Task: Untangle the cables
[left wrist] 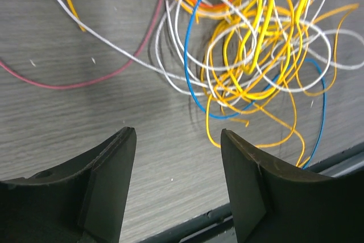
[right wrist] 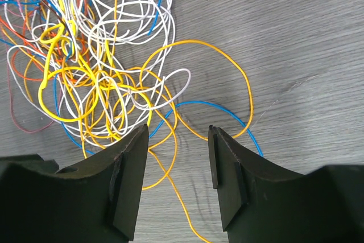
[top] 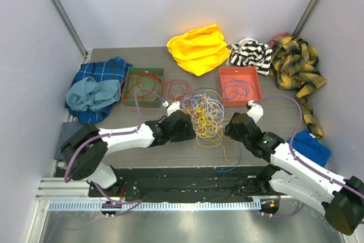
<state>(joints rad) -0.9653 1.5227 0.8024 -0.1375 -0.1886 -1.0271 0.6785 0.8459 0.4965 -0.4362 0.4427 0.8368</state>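
Note:
A tangle of thin cables (top: pixel 206 113) in yellow, white, orange, blue and red lies in the middle of the grey table. My left gripper (top: pixel 190 126) sits at its left edge, open and empty; in the left wrist view (left wrist: pixel 177 140) only bare table lies between the fingers, with the tangle (left wrist: pixel 256 44) ahead. My right gripper (top: pixel 230 127) sits at the tangle's right edge, open; in the right wrist view (right wrist: pixel 177 138) orange and blue strands (right wrist: pixel 199 98) run under the gap, none gripped.
A green tray (top: pixel 128 94) holds red cables, an orange tray (top: pixel 225 91) holds blue cable. Red loops (top: pixel 176 88) lie between them. Yellow cloth (top: pixel 199 48), striped cloth (top: pixel 251 53), plaid cloth (top: pixel 296 64) at the back; blue cloths (top: pixel 94 92) left. A blue cable (top: pixel 226 168) trails by the near edge.

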